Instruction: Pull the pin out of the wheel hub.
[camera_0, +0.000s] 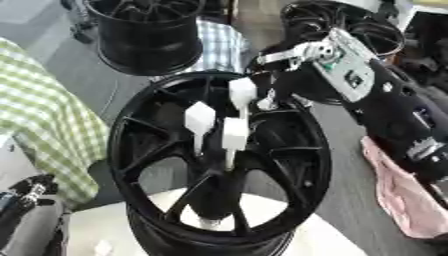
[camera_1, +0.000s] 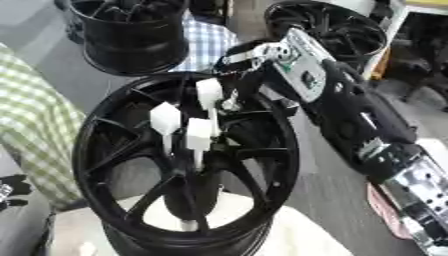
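Observation:
A black wheel hub (camera_0: 140, 150) stands on a white table top in the middle. Three white pins with blocky heads stick up from its centre: a left pin (camera_0: 199, 119), a lower pin (camera_0: 234, 135) and an upper pin (camera_0: 242, 92). My right hand (camera_0: 278, 75) reaches in from the upper right over the hub's far rim. Its dark fingers are curled against the right side of the upper pin's head. My left hand (camera_0: 28, 194) shows as a dark shape at the lower left edge, away from the hub.
Two more black wheels stand behind, one at the upper left (camera_0: 144, 35) and one at the upper right (camera_1: 337, 27). A green checked cloth (camera_0: 39, 115) lies left of the hub and a pink cloth (camera_0: 407, 200) at the right. My right forearm (camera_1: 367, 125) crosses the right side.

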